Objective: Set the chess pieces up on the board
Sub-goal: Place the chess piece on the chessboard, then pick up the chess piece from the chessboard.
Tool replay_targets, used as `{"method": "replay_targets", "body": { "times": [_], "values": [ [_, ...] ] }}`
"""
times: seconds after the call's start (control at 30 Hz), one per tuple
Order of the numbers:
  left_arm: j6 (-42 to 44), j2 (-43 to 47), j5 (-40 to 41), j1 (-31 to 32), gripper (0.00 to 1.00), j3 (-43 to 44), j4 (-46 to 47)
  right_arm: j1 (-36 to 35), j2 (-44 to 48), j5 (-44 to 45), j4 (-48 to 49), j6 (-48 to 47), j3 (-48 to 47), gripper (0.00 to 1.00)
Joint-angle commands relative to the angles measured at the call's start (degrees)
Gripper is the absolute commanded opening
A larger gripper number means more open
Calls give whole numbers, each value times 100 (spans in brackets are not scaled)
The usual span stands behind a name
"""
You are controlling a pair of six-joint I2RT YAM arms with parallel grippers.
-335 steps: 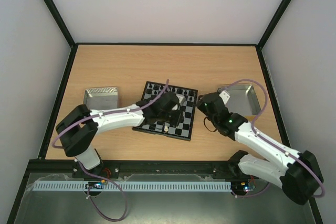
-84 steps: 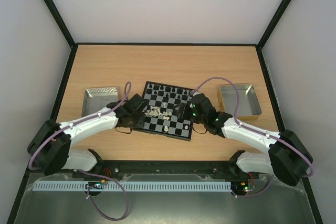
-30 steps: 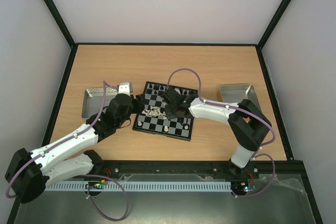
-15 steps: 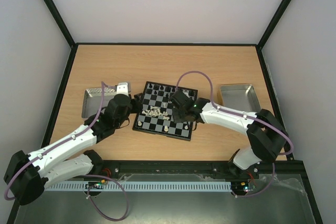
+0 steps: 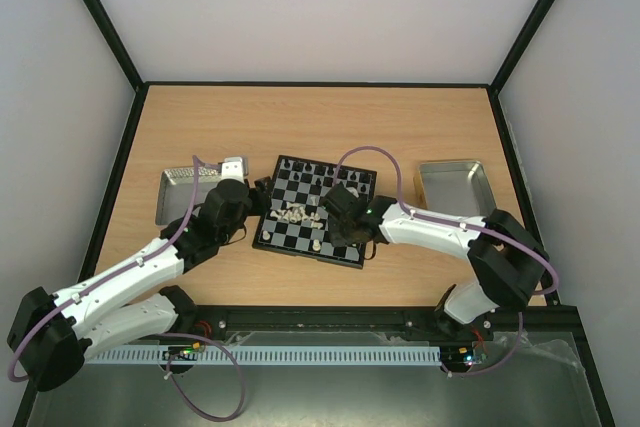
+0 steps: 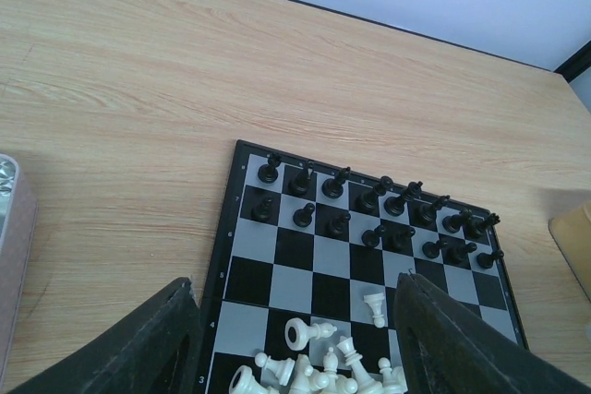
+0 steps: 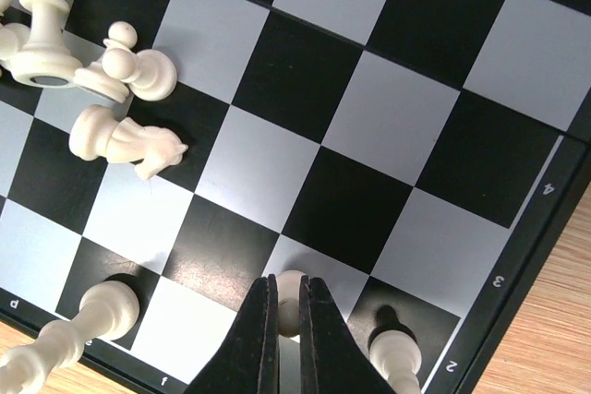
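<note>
While the left pincer (image 6: 295,281) gapes, the right pincer (image 7: 288,280) clamps an upright cream piece (image 7: 290,309).

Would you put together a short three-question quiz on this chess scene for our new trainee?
1. True or false: the black pieces stand in two rows along the far edge of the board.
2. Fill in: the left gripper is ___ (open or shut).
3. What is the right gripper shut on? A) a black piece B) a white piece C) nothing
Key: 1 true; 2 open; 3 B.
</note>
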State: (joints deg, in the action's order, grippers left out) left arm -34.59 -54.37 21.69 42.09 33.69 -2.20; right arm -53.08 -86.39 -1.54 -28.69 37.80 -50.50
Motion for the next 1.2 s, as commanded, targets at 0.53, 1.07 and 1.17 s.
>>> {"method": "replay_targets", "body": {
  "times": [0.53, 1.07, 1.17],
  "values": [
    [88, -30, 96, -16, 60, -29, 76, -88, 75, 286, -441, 154, -169, 16],
    [127, 587, 463, -16, 64, -50, -255, -89, -807, 581, 493, 41, -1094, 34],
    [96, 625, 479, -16, 64, -89, -255, -89, -1152, 579, 439, -92, -1378, 33]
  ]
}}
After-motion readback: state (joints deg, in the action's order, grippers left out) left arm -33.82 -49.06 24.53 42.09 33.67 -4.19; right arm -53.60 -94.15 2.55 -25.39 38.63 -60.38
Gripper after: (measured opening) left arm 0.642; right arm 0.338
